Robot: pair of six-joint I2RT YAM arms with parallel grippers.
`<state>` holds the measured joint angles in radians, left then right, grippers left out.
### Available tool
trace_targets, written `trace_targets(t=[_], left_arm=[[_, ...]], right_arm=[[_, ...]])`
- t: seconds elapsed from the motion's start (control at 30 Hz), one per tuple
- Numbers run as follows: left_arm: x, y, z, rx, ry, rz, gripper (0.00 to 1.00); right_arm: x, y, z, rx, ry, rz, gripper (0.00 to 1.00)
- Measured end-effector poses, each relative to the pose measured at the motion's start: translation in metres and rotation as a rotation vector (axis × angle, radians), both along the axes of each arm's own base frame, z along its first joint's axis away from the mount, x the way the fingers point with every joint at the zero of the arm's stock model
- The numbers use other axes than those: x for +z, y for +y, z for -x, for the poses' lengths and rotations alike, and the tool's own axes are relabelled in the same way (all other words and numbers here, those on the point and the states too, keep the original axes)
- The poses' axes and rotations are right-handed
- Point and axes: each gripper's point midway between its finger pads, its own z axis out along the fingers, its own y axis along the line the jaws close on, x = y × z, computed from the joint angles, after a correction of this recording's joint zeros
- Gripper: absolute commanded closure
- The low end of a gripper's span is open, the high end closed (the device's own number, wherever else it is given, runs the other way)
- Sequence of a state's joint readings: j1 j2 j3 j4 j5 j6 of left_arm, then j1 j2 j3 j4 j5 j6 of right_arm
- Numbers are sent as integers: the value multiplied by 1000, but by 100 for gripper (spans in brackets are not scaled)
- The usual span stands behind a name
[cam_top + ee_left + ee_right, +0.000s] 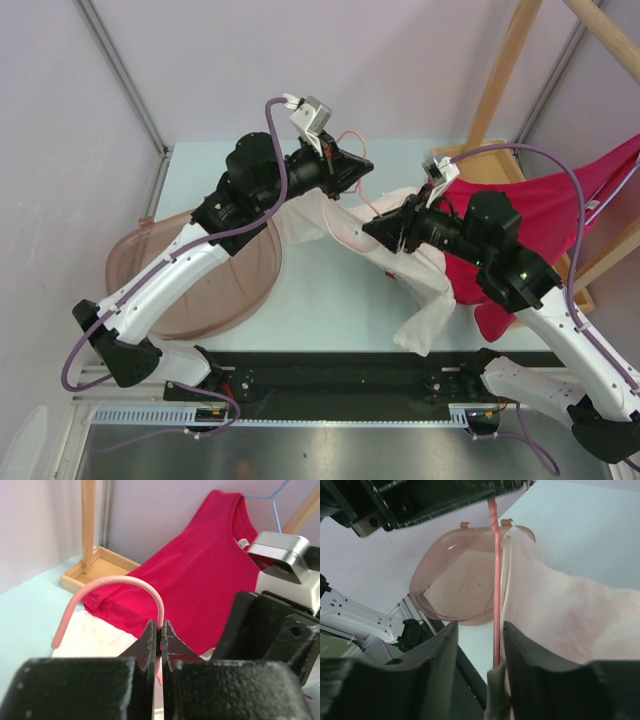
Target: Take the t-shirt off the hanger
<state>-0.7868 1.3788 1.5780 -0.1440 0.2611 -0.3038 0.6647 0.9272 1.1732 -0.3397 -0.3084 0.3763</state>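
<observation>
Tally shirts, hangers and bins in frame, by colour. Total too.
white t-shirt: 1
red t-shirt: 1
pink hanger: 1
blue hanger: 1
brown bin: 1
Total: 5

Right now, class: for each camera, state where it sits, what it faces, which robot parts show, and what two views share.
Top external: above, behind the bases, looking down on the table; left arm and right arm show.
Left wrist: on the left arm, facing the red shirt along its fingers, shut on the pink hanger.
Right wrist: on the right arm, looking past its parted fingers at the white t-shirt and brown tub.
Shared: both wrist views show the hanger.
</observation>
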Motion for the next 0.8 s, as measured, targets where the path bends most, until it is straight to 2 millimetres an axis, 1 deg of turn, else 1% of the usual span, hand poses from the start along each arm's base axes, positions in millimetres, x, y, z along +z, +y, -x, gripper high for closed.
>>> trace_targets(t=[0.03, 0.07, 0.2, 0.3, 0.33, 0.5, 0.53, 0.63, 0.8], left_arm=[[-1, -1, 1, -9, 1, -1, 100], [-1, -3, 2, -19, 2, -2, 100], [0, -7, 9, -59, -5, 3, 100], [2, -12, 17, -90, -12, 3, 100], [2, -14, 20, -100, -19, 1, 100], [6, -19, 32, -146, -49, -9, 100], [7, -19, 33, -150, -53, -10, 100], [6, -19, 37, -168, -60, -21, 100], [5, -21, 44, -197, -66, -38, 100]], right_arm=[[1, 0, 0, -1, 1, -3, 39], [2, 0, 0, -4, 2, -6, 36], [12, 3, -6, -18, 7, -17, 35], [15, 6, -13, -34, 16, -13, 39], [15, 6, -14, -39, 21, -7, 44], [13, 5, -22, -56, 27, 49, 56], [14, 5, -22, -56, 21, 60, 62], [18, 2, -21, -53, 0, 90, 71], [27, 0, -18, -44, -29, 100, 70]])
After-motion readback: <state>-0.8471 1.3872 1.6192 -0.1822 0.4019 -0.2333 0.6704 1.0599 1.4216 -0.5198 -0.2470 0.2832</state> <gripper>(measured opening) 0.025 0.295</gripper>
